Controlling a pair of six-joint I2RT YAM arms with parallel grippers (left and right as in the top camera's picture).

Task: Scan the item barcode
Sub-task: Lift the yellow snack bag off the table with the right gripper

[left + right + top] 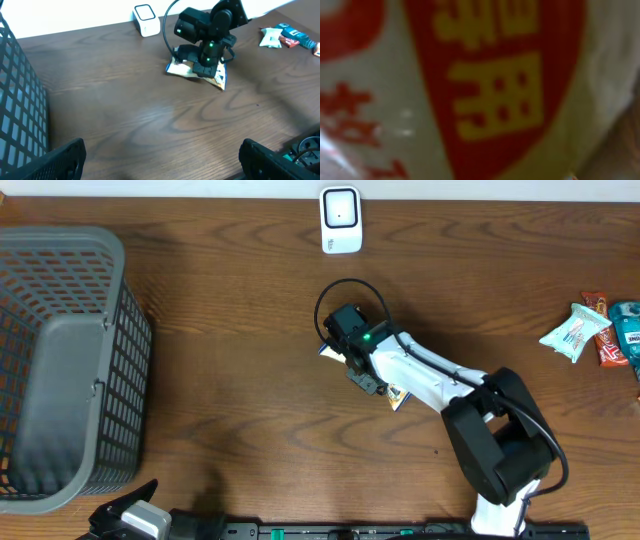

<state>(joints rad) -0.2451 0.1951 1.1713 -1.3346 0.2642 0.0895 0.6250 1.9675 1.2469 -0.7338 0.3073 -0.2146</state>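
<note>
My right claw is down on top of the packet mid-table. The jaws are pinched shut, on the wrapper as far as I can judge. My wrist view is nothing but blurry red-and-yellow label, so I'm right up against it. The packet lies flat on the table, on my side of the scanner and apart from it. Coming in from above makes sense: it's thin and flat, so there's only wrapper to pinch. I can't spot the barcode, maybe it's underneath. My left claw hangs wide open by the basket, holding nothing, out of the way. Next I reckon it's lift and turn it toward the scanner.
</note>
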